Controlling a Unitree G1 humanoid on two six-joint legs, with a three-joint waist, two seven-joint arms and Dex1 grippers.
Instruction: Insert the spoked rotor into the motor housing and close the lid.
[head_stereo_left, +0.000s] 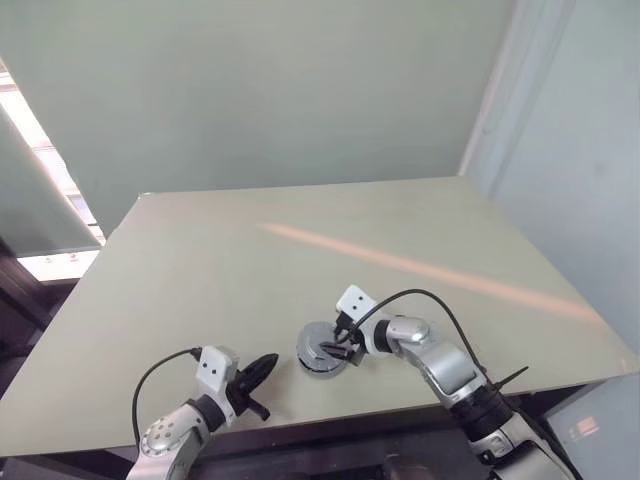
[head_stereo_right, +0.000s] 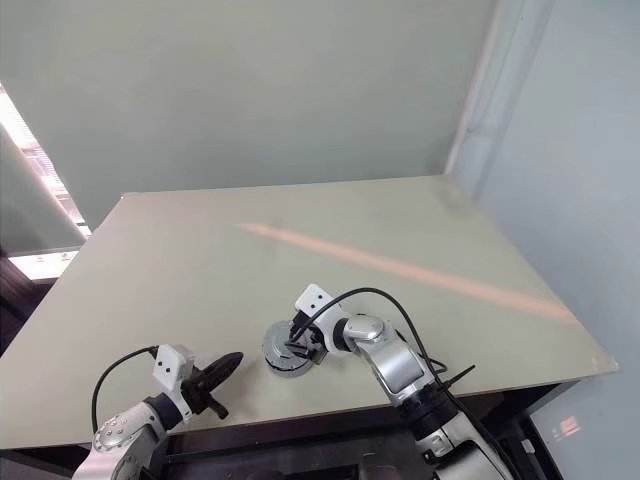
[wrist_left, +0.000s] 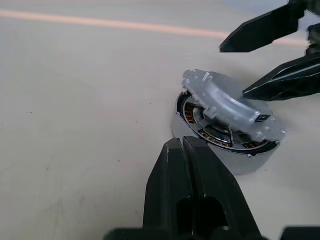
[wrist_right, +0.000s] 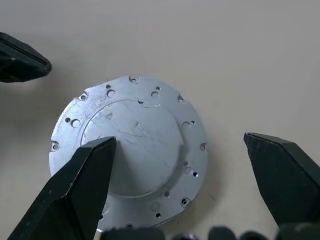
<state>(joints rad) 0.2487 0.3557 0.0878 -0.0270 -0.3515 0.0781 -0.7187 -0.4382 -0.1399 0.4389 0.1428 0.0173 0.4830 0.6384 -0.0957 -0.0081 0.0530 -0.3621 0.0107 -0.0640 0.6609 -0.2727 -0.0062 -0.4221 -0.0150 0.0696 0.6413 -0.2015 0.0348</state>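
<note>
The tilted lid (wrist_left: 227, 107) covers most of the motor housing (wrist_left: 220, 137), just a crescent of copper coils and part of the silver spoked rotor inside peeking out.

Both arms silver-grey metal w/ black joints. White boxy cam module on each wrist, two small dark dots on side. Black cable looped from each module back along forearm. Left gripper (head_stereo_left: 266, 366) & right gripper (head_stereo_left: 343, 349): black, tapered, pointed fingers.
</note>
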